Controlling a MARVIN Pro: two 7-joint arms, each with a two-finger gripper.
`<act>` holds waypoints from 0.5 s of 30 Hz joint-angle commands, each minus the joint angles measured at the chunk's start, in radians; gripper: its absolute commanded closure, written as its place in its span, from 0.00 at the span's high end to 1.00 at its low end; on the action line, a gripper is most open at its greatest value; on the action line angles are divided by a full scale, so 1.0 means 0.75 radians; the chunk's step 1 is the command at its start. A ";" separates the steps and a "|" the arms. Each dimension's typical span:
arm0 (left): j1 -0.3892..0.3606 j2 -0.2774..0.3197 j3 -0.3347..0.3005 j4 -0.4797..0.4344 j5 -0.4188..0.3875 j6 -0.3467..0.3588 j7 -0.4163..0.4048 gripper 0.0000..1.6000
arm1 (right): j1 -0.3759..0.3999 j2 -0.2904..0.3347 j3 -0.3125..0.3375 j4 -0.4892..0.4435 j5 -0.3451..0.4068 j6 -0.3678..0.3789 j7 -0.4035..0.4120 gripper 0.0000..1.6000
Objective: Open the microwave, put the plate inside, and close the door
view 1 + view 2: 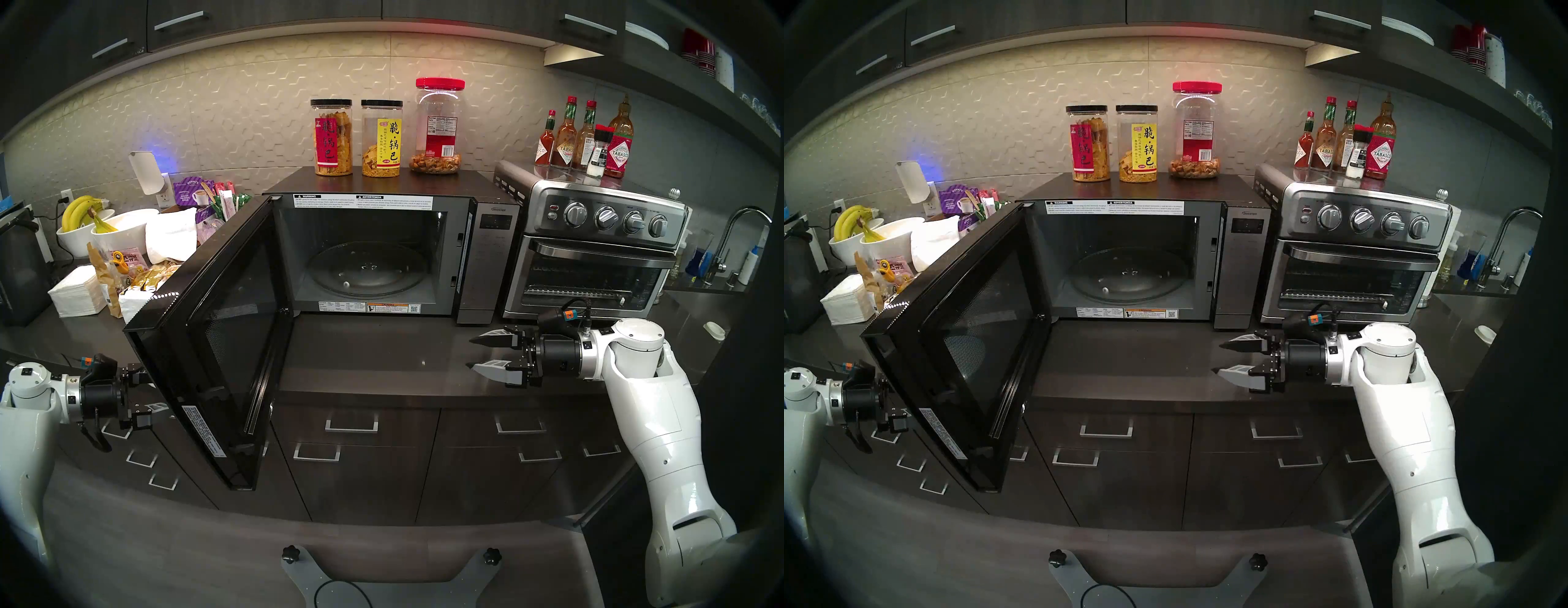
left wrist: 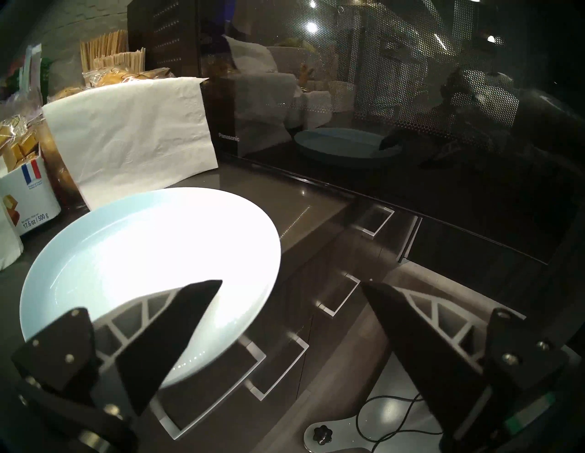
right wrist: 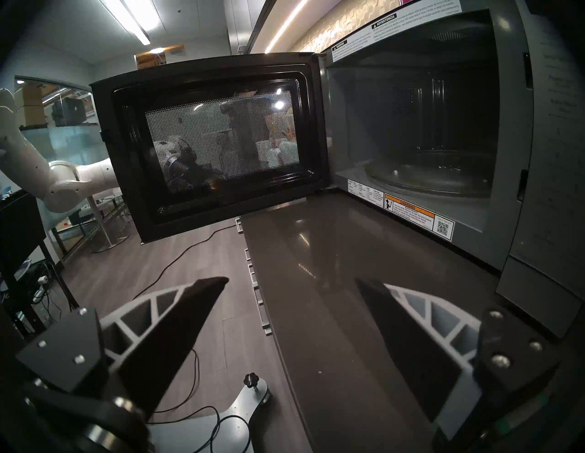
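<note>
Left wrist view: the plate sits low-left on the worktop, right under the left hand, jaws spread, empty. Swung-out door separates it from the right hand, also agape; left's nearer.

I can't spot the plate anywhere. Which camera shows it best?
The left wrist view: the plate lies on the counter, below the open left gripper. In both head views the open door hides it; the right wrist view misses it.

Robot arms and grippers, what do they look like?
Both arms are glossy white shells ending in black cylindrical wrists. The right gripper and left gripper each have two tapered black fingers backed by pale grey triangular lattice ribs, on black bolted brackets. An orange-and-blue tag and black cable sit atop each wrist.
</note>
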 commanded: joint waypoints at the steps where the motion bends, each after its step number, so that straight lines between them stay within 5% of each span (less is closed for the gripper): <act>1: -0.019 0.017 0.007 -0.001 0.006 0.002 -0.001 1.00 | 0.021 0.002 0.005 -0.011 0.007 0.003 0.007 1.00; 15: -0.027 0.033 0.020 -0.020 0.040 0.030 0.005 1.00 | 0.021 -0.001 0.008 -0.012 0.004 0.004 0.009 1.00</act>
